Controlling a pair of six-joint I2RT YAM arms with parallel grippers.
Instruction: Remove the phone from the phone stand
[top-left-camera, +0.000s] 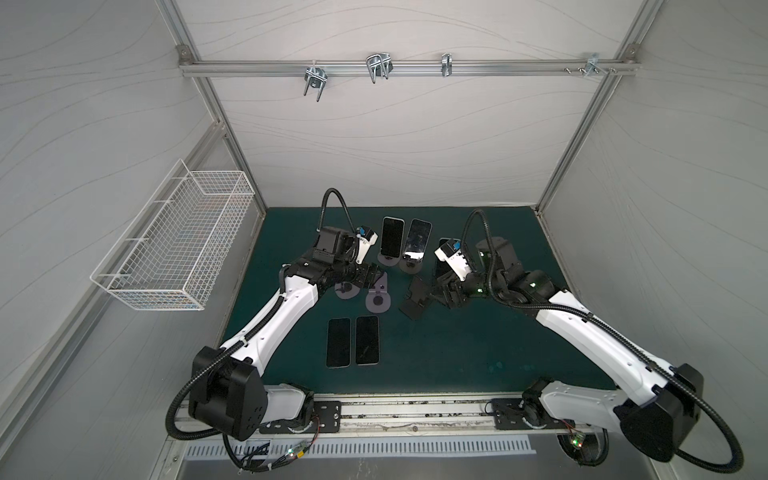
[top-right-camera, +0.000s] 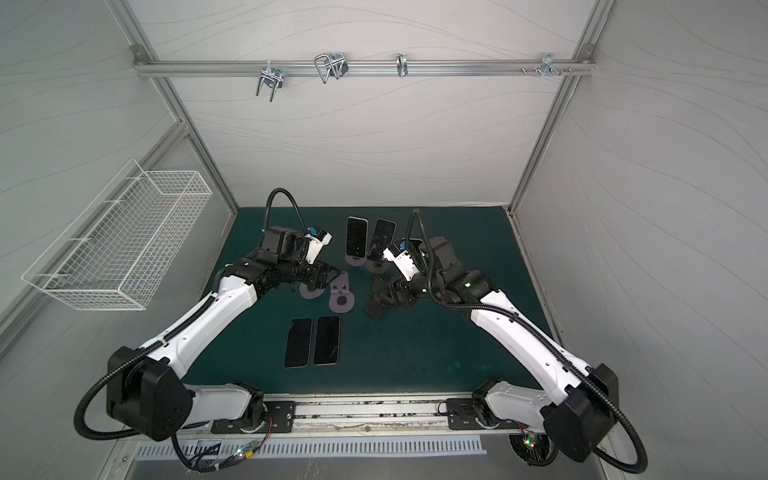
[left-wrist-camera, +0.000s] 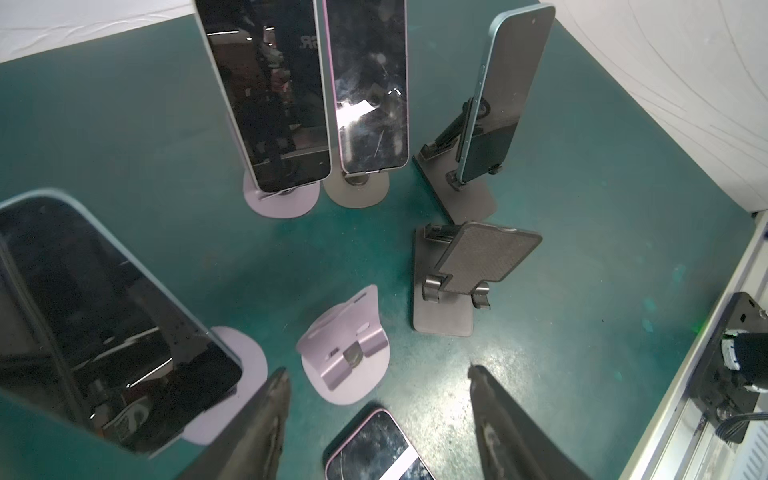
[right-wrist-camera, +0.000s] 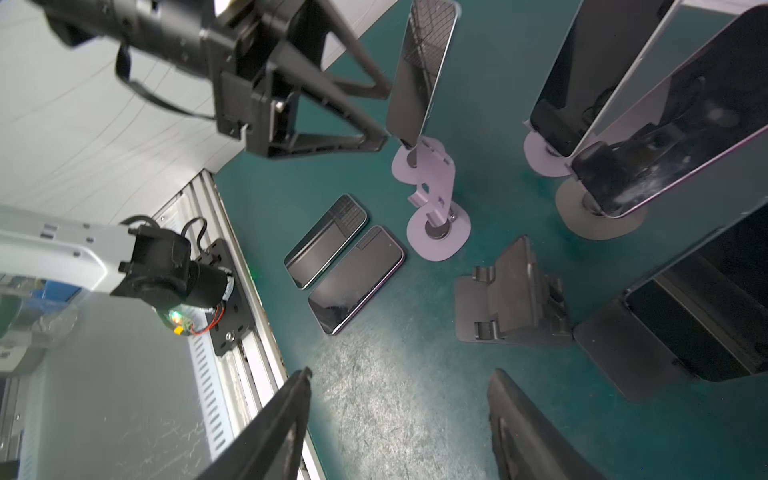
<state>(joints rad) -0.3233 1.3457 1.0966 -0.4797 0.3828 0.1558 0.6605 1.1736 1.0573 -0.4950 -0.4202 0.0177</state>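
Black left gripper (left-wrist-camera: 378, 374): fingers apart, nothing between, just beside target phone (left-wrist-camera: 104, 311) upright in purple stand (left-wrist-camera: 249, 365). Right gripper (right-wrist-camera: 401, 372): fingers apart, nothing held, near blue-edged phone (left-wrist-camera: 498, 104) in black stand (left-wrist-camera: 469, 199). Back: silver-edged phone (top-left-camera: 392, 237) in lilac stand (top-left-camera: 388, 259), pink-edged phone (top-left-camera: 417, 241) in grey stand (top-left-camera: 411, 266). Two flat phones (top-left-camera: 337, 343) on mat (top-left-camera: 457, 353). Wire basket (top-left-camera: 174, 249) on left wall.

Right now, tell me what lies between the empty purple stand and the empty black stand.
Nothing but bare green mat separates the empty purple stand from the empty black stand; the left wrist view shows the gap plainly.
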